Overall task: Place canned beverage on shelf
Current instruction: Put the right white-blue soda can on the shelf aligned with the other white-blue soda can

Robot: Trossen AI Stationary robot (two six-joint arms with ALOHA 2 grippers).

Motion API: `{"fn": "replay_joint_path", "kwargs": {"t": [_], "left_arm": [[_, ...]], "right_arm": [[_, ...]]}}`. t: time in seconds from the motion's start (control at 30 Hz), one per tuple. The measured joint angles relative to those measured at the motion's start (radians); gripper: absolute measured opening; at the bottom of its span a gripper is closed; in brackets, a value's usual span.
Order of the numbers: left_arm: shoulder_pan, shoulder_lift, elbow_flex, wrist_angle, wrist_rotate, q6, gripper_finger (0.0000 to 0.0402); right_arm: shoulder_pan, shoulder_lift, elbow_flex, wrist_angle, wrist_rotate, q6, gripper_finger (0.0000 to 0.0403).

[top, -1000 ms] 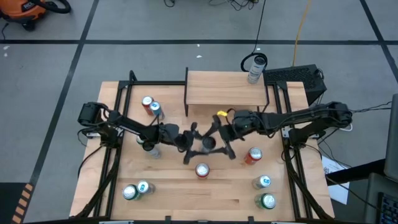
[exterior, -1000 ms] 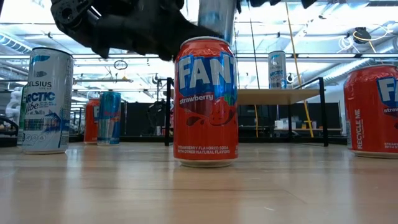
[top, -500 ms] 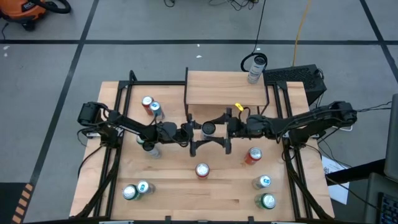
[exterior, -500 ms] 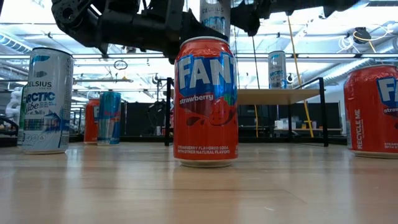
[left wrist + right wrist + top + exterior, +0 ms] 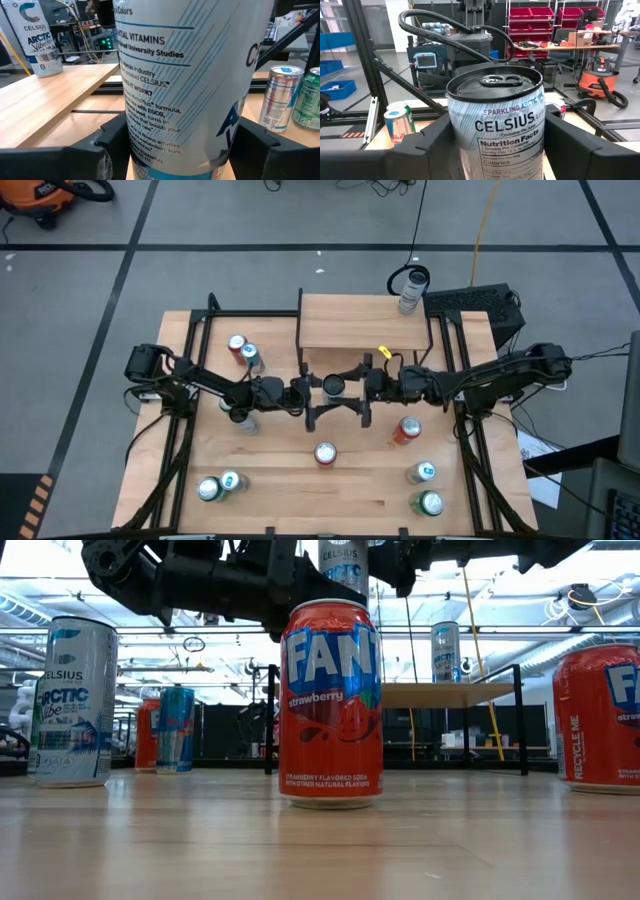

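Right pincer (image 5: pixel 352 387) newly beside lifted can (image 5: pixel 334 386), perhaps touching, over tabletop (image 5: pixel 300 480).

I see a white Celsius can (image 5: pixel 495 125) standing upright between the right gripper (image 5: pixel 495 150)'s two dark fingers (image 5: pixel 427 145), its black lid and pull tab facing up. One finger sits just beside each flank of the can; I cannot tell whether they press on it. Beyond one finger, two smaller cans (image 5: pixel 400 122) stand together on the light wood. Behind the can a thick black cable (image 5: pixel 455 30) loops over a dark machine with a small screen (image 5: pixel 425 60). Farther back I make out red bins (image 5: pixel 540 12) on racks and an orange shop vacuum (image 5: pixel 595 80).
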Motion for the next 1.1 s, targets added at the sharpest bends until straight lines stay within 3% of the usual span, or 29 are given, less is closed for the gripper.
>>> {"fn": "replay_joint_path", "kwargs": {"t": [0.13, 0.27, 0.5, 0.73, 0.93, 1.1], "left_arm": [[0.0, 0.0, 0.0, -0.005, 0.001, -0.015, 0.0264], [0.001, 0.0, 0.0, -0.022, -0.035, -0.019, 0.0306], [0.0, -0.072, 0.001, -0.144, -0.068, 0.005, 0.0365], [0.0, -0.144, 0.0, -0.249, -0.067, 0.006, 0.0372], [0.003, -0.145, 0.0, -0.249, -0.065, 0.005, 0.0372], [0.004, -0.145, 0.0, -0.246, -0.065, 0.008, 0.0372]], "right_arm": [[-0.002, -0.003, 0.0, -0.013, -0.001, 0.009, 0.0232], [-0.005, -0.029, -0.001, -0.09, 0.019, 0.013, 0.0233], [-0.019, -0.23, -0.003, -0.301, 0.015, -0.013, 0.0232], [-0.082, -0.516, -0.002, -0.605, 0.206, -0.074, 0.0232], [-0.203, -0.696, -0.001, -0.76, 0.191, -0.104, 0.0232], [-0.351, -0.786, -0.067, -0.762, 0.194, -0.145, 0.0232]]}}
